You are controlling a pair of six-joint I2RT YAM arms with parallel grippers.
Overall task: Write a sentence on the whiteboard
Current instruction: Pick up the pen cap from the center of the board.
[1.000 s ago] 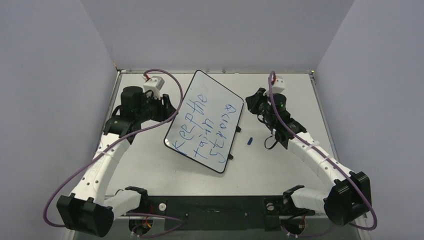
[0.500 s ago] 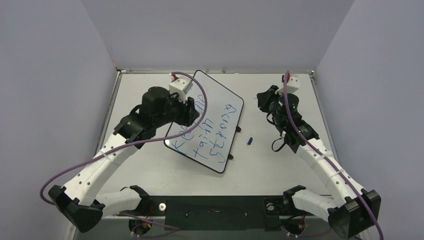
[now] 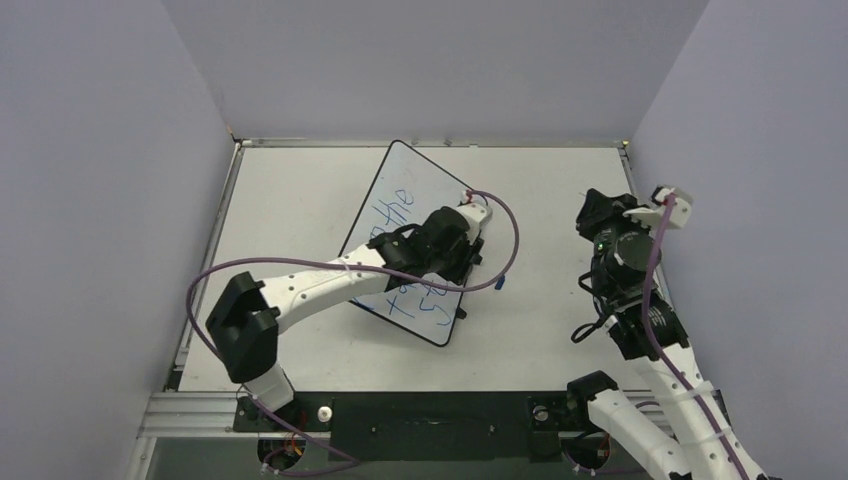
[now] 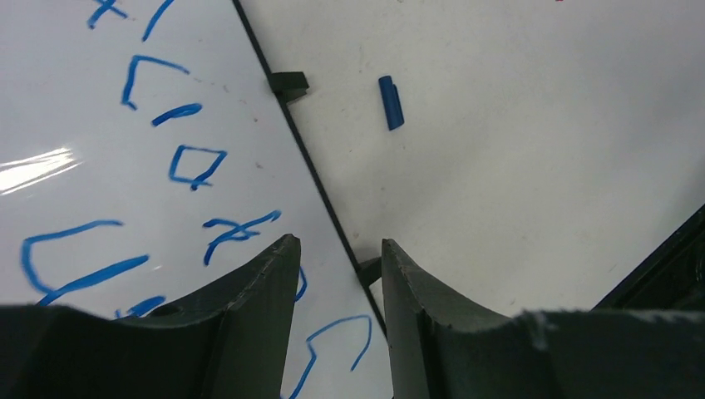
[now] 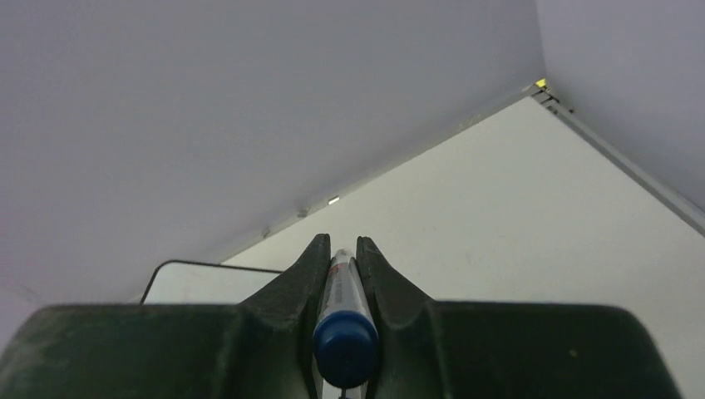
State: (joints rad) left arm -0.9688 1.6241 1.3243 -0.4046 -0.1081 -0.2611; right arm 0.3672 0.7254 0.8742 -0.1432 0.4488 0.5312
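Note:
The whiteboard [image 3: 432, 182] lies tilted in the middle of the table, with the blue sentence [image 3: 397, 208] on it partly covered by my left arm. My left gripper [image 3: 468, 265] reaches across the board to its right edge. In the left wrist view the whiteboard [image 4: 75, 108] and its blue sentence [image 4: 195, 165] fill the left side. There my left gripper [image 4: 337, 245] is open and empty, its fingers on either side of the black rim. My right gripper [image 3: 597, 208] is off to the right of the board, raised. In the right wrist view my right gripper [image 5: 341, 245] is shut on the marker pen [image 5: 341, 287].
A small blue pen cap [image 3: 498, 283] lies on the table just right of the board, also in the left wrist view as the cap [image 4: 391, 102]. Black board feet [image 4: 288, 82] stick out from the rim. Grey walls enclose the table [image 3: 290, 190] on three sides.
My left arm has swung from the board's left edge across to its right edge, and its jaws have narrowed somewhat. My right arm has drawn back to the right with the marker.

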